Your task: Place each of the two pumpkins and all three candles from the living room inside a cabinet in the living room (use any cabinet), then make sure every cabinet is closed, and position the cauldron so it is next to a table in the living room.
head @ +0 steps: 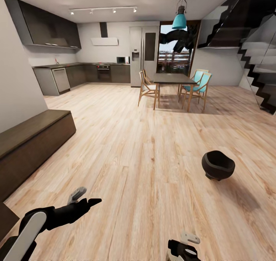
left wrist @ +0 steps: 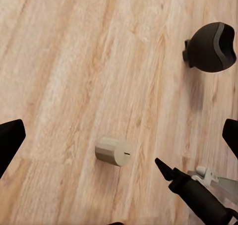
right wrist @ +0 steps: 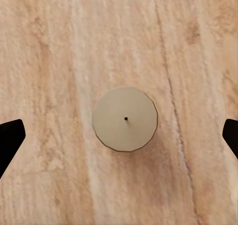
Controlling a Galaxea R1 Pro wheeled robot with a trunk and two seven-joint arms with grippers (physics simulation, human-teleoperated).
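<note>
A short pale grey candle [right wrist: 125, 119] stands upright on the wood floor, straight below my right gripper [head: 184, 248]. That gripper is open, with a dark fingertip [right wrist: 10, 140] well clear of the candle on each side. My left gripper [head: 89, 196] hangs open above the floor, empty. In its wrist view the same candle [left wrist: 114, 151] stands just beside the right gripper [left wrist: 183, 171]. The dark round cauldron [head: 217, 164] sits on the floor ahead to the right, and it appears again as the cauldron [left wrist: 210, 47] beyond the candle. The dark brown cabinet [head: 30, 142] runs along the left wall, shut. The pumpkins and the coffee table are out of view.
A wide stretch of wood floor [head: 145, 138] lies ahead. Further back stand a dining table [head: 172, 79] with chairs, a kitchen counter [head: 76, 75] and a fridge [head: 143, 54]. A staircase [head: 257, 73] rises at the right.
</note>
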